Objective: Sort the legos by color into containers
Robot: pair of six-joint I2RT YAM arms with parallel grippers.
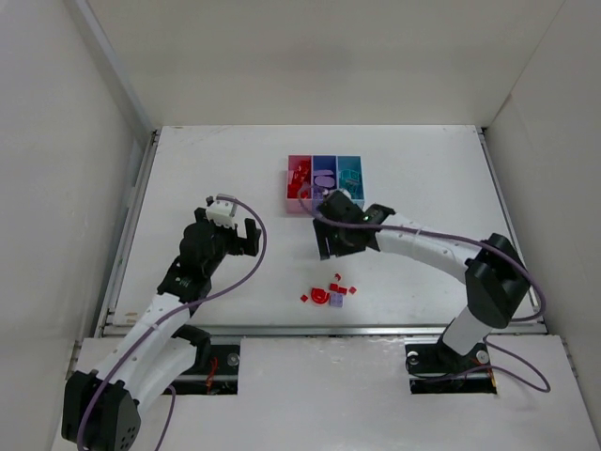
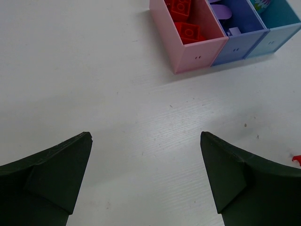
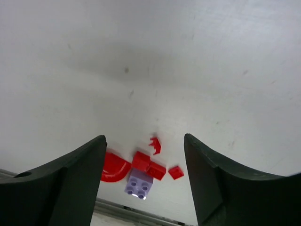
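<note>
Three joined bins stand at the table's back: pink, purple-blue and light blue. In the left wrist view the pink bin holds red bricks and the purple-blue bin holds lilac pieces. A small pile of loose legos lies near the front edge: a red curved piece, red bricks and a lilac brick. My right gripper is open and empty, above the table between bins and pile. My left gripper is open and empty, left of centre.
White walls enclose the table on the left, back and right. A metal rail runs along the front edge just beyond the pile. A tiny red piece shows at the right edge of the left wrist view.
</note>
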